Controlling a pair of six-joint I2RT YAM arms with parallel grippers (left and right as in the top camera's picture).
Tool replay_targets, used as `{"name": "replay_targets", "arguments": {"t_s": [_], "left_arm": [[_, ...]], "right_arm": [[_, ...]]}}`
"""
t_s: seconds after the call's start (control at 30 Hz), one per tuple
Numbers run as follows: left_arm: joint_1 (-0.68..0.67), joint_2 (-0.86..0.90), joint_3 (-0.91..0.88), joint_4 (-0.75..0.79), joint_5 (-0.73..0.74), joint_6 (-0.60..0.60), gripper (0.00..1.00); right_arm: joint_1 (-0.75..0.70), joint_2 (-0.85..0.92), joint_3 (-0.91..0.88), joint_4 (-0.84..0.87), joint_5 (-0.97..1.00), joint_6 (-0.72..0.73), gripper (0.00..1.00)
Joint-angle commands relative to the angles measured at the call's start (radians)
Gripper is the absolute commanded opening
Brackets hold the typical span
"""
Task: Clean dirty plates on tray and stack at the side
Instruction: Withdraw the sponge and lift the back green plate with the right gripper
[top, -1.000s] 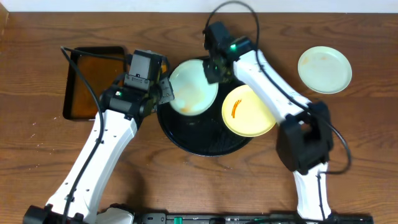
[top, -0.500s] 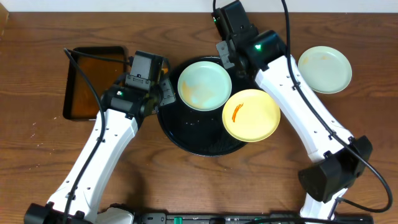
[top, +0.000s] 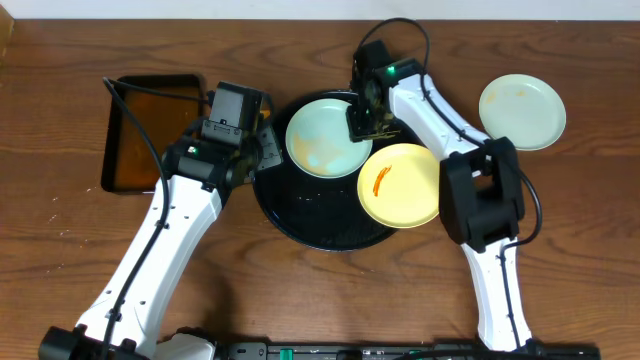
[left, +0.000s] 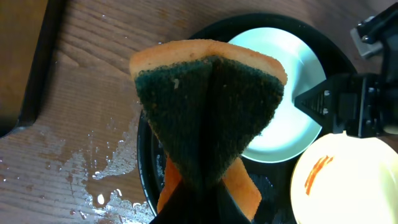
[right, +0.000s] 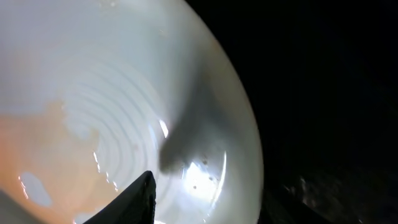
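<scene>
Right end effector (top: 366, 118) has swung back over mint plate (top: 328, 137).

Plates (top: 328, 138) on tray (top: 300, 225), maybe overlapping; third plate (top: 522, 112) right.

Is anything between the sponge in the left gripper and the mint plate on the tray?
Nothing visible. The sponge in the left gripper hangs beside the mint plate on the tray, with nothing between them; the right gripper is at the plate's far edge.
</scene>
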Motion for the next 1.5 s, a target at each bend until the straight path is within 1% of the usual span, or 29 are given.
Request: {"name": "replay_targets", "arguments": {"t_s": [0.0,0.03,0.07,0.1,0.2,0.3,0.37,0.43,0.47,0.53,0.6,0.73,0.83,0.9,1.0,1.03,1.13,1.27,1.33,1.37,1.4,1.47], "left_arm": [[0.0,0.007,-0.005,0.001,-0.005,-0.006,0.07],[0.0,0.007,-0.005,0.0,-0.005,-0.006,0.08],[0.0,0.007,-0.006,0.0,-0.005,-0.006,0.07],[0.0,0.007,-0.006,0.0,-0.005,-0.006,0.07],[0.0,0.007,-0.006,0.0,-0.005,-0.005,0.07],[0.0,0.007,-0.006,0.0,-0.005,-0.005,0.07],[0.0,0.007,-0.006,0.0,-0.005,-0.005,0.08],[0.0,0.007,-0.006,-0.002,-0.005,-0.005,0.08],[0.0,0.007,-0.006,-0.003,-0.005,-0.005,0.08],[0.0,0.007,-0.006,-0.003,-0.005,-0.005,0.07],[0.0,0.007,-0.006,-0.003,-0.005,-0.005,0.08],[0.0,0.007,-0.006,-0.003,-0.005,-0.005,0.08],[0.0,0.007,-0.006,-0.003,-0.005,-0.005,0.08],[0.0,0.007,-0.006,-0.004,-0.005,-0.005,0.08],[0.0,0.007,-0.006,-0.007,-0.005,-0.005,0.07],[0.0,0.007,-0.006,-0.007,-0.005,-0.005,0.08],[0.0,0.007,-0.006,-0.006,-0.005,-0.005,0.08],[0.0,0.007,-0.006,-0.006,-0.005,-0.005,0.07],[0.0,0.007,-0.006,-0.006,-0.005,-0.005,0.08],[0.0,0.007,-0.006,-0.006,-0.005,-0.005,0.08],[0.0,0.007,-0.006,-0.006,-0.005,-0.005,0.08],[0.0,0.007,-0.006,-0.006,-0.005,-0.005,0.07]], "right_arm": [[0.002,0.025,0.006,0.021,-0.031,0.013,0.42],[0.002,0.033,0.006,0.028,-0.032,0.014,0.29],[0.002,0.039,0.006,0.03,-0.032,0.014,0.05],[0.002,0.039,0.006,0.03,-0.032,0.014,0.01],[0.002,0.037,0.007,0.038,-0.042,0.054,0.01],[-0.008,0.026,0.008,0.063,-0.098,0.064,0.01],[-0.026,0.012,0.008,0.084,-0.18,0.063,0.01],[-0.062,-0.008,0.008,0.122,-0.341,0.063,0.01],[-0.094,-0.02,0.008,0.146,-0.47,0.063,0.01],[-0.13,-0.022,0.008,0.169,-0.633,0.063,0.01],[-0.168,-0.022,0.007,0.166,-0.748,0.062,0.01],[-0.224,-0.022,0.007,0.138,-0.872,0.051,0.01],[-0.26,-0.028,0.007,0.117,-0.868,0.051,0.01],[-0.282,-0.041,0.007,0.092,-0.797,0.05,0.01],[-0.297,-0.1,0.007,0.023,-0.586,0.006,0.01],[-0.296,-0.115,0.007,0.011,-0.543,-0.005,0.02],[-0.269,-0.205,0.007,-0.036,-0.28,-0.033,0.02],[-0.19,-0.319,0.007,-0.056,0.063,-0.056,0.01],[-0.111,-0.365,0.007,-0.055,0.258,-0.099,0.01],[-0.091,-0.372,0.007,-0.054,0.308,-0.106,0.01],[-0.047,-0.384,0.007,-0.053,0.423,-0.126,0.01],[0.005,-0.388,0.007,-0.051,0.555,-0.146,0.01]]}}
